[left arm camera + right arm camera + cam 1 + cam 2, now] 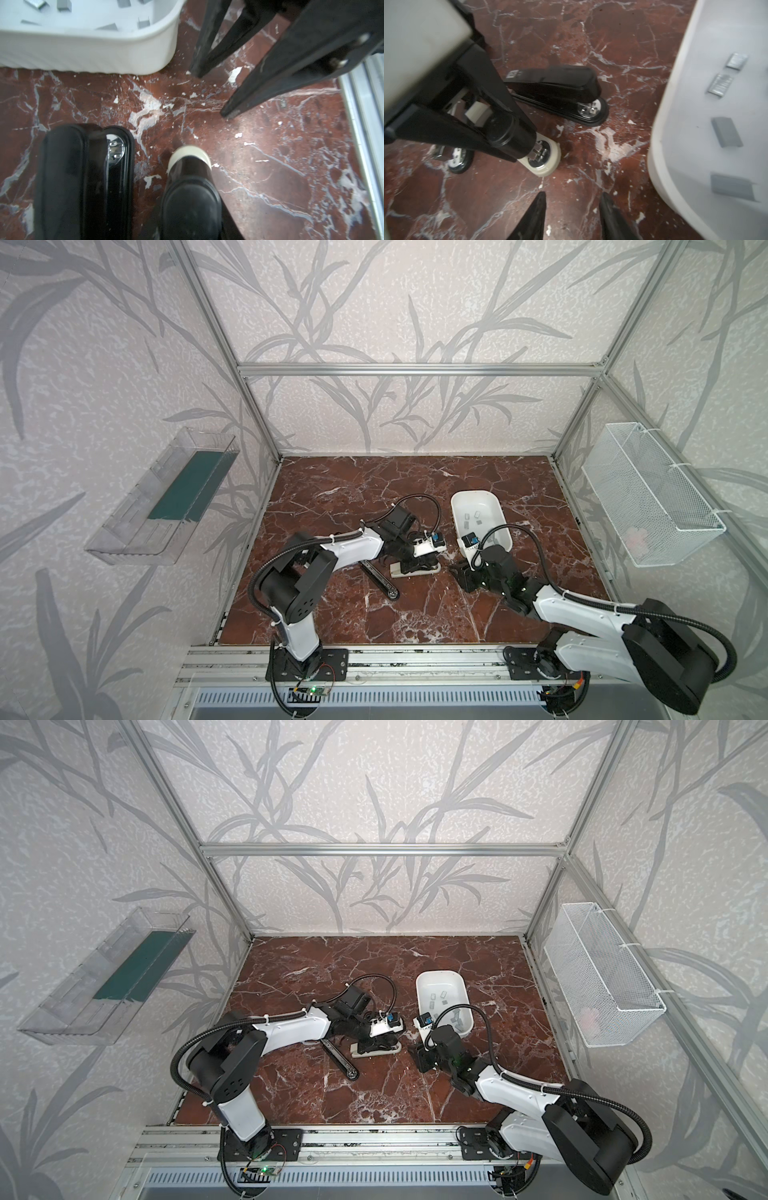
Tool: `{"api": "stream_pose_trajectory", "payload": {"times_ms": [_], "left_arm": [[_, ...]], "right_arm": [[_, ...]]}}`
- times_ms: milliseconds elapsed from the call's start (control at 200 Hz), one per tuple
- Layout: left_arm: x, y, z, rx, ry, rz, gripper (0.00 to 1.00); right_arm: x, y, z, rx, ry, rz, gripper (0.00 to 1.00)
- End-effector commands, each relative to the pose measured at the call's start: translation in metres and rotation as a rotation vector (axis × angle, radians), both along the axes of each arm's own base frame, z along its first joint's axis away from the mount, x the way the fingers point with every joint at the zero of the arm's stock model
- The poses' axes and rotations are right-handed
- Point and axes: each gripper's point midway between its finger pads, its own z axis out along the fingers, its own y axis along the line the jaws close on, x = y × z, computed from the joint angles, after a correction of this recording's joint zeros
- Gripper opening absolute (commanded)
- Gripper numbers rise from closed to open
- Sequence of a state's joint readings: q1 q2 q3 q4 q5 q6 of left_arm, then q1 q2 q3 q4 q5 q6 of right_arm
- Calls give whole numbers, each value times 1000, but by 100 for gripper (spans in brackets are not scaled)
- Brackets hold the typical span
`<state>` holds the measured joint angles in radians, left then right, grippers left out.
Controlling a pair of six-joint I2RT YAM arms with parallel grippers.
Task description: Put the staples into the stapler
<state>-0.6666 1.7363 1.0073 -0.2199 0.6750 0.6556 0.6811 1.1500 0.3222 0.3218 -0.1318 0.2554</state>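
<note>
Right gripper (573,199) spread, empty; left gripper (521,145) clenches cream-based stapler (545,164).
Label on black stapler (556,83) unreadable, right wrist view only; staples (476,513) in tray (457,495) at two o'clock.

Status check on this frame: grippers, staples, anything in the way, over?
Left gripper shut on white-based stapler. Right gripper open, empty, beside tray. Staples lie in tray. Black stapler close alongside.

Even soft daylight, faint shadows; wrist views blurred near edges, top views wide-angle
</note>
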Motion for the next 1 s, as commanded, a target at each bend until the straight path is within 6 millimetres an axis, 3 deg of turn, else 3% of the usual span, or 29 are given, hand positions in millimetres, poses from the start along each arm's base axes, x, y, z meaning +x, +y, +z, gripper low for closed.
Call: {"api": "stream_pose_trajectory", "payload": {"times_ms": [0,220,630,995], "left_arm": [[-19,-11,54,-155,-45,-123,0],[-31,-7,73,-196,-64,-153,0],[-45,0,78,-243,-165,-209,0],[-58,-1,85,-233,-70,-287,0]], "right_arm": [[-17,15,28,102,-93,140,43],[-33,23,53,148,-162,231,40],[-14,38,65,216,-105,179,40],[-41,60,74,229,-199,399,39]]}}
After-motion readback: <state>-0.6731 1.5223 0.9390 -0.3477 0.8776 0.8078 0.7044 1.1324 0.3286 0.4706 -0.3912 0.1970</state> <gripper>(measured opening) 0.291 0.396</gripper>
